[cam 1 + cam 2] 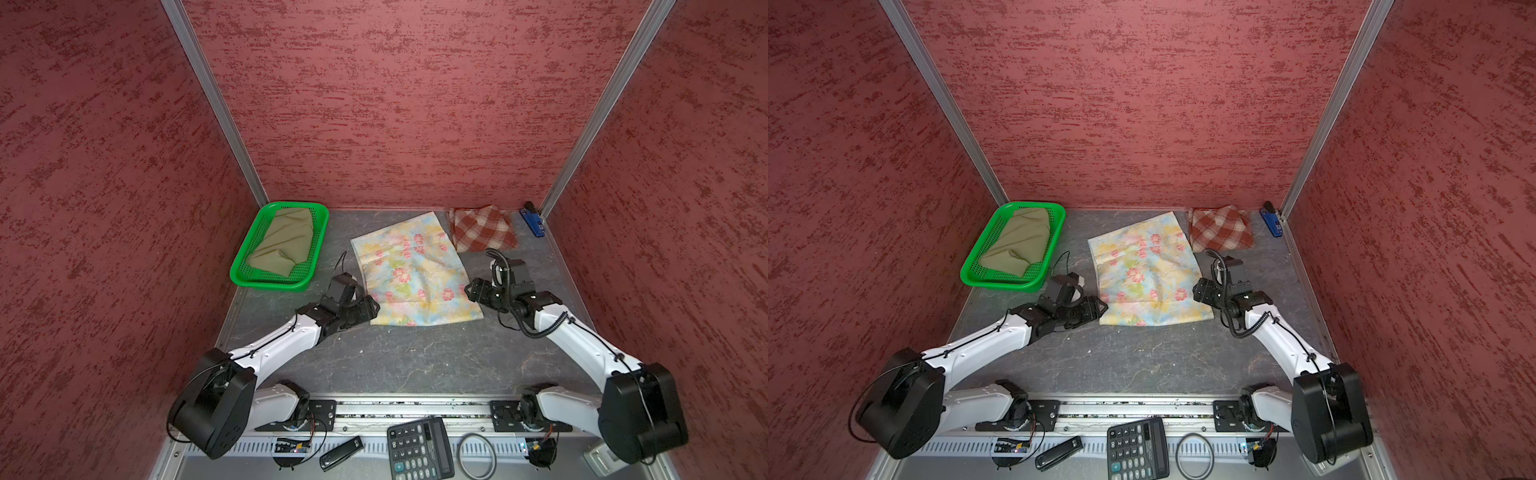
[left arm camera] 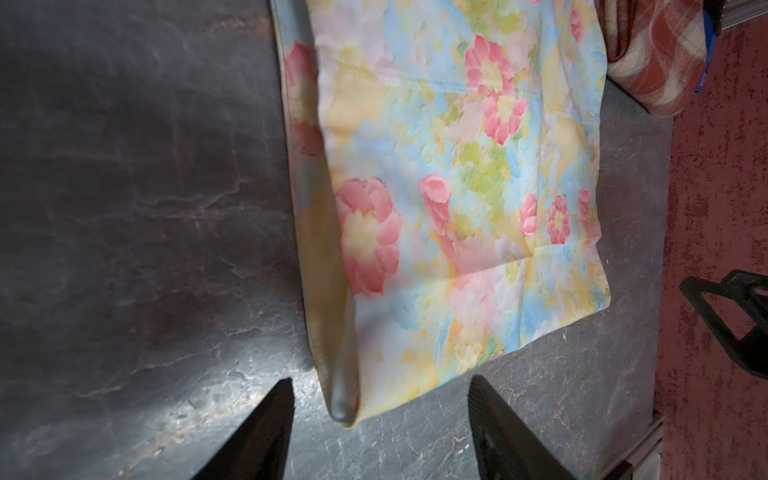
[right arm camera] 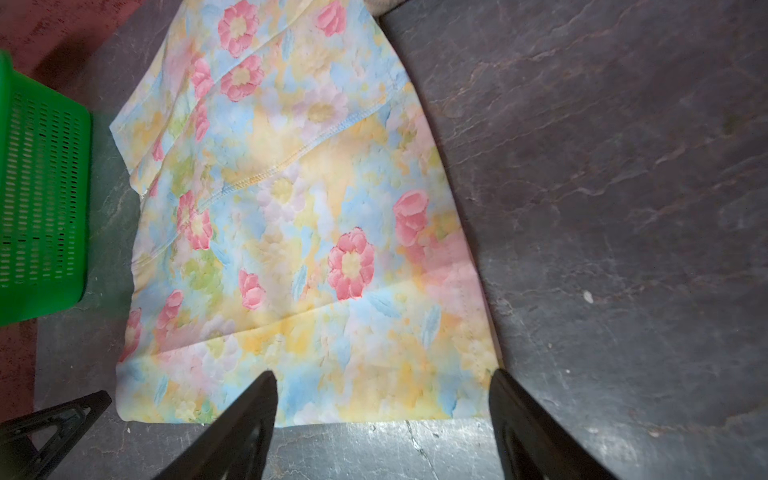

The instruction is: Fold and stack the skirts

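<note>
**Jaws wide at both near corners**

Your left gripper (image 2: 380, 415) and right gripper (image 3: 382, 411) stand open and empty at the near hem of the floral skirt (image 1: 415, 274), spread flat on the table (image 1: 374, 365). Pinch both layers at each corner, lift evenly, carry to the far hem.

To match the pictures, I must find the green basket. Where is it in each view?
In a top view: green basket at back left of the scene.
In a top view: same place.
Left wrist: not in it.
Right wrist: beside the floral skirt, partly cut off.
Shared landmark: floral skirt, in all four.
</note>
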`<move>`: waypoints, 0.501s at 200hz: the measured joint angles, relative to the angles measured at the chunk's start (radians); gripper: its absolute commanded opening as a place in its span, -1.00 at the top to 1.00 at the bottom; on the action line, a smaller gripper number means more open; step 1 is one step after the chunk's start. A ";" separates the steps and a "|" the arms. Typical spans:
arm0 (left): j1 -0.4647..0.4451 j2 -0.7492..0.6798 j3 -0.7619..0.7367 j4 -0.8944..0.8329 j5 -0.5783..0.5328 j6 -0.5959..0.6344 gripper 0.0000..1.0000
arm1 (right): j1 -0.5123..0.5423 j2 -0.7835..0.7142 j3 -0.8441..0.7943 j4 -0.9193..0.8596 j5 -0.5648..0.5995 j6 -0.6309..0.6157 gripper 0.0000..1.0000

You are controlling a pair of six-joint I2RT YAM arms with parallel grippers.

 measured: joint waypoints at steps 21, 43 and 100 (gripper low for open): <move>-0.004 0.010 -0.036 0.017 0.027 -0.043 -0.21 | 0.009 0.021 -0.008 0.009 0.000 -0.001 -0.58; -0.014 0.029 -0.056 0.060 0.047 -0.084 -0.16 | 0.030 0.040 -0.010 0.018 0.000 0.000 -0.58; -0.027 0.096 -0.070 0.057 0.035 -0.122 0.31 | 0.085 0.067 -0.010 0.037 0.023 0.003 -0.57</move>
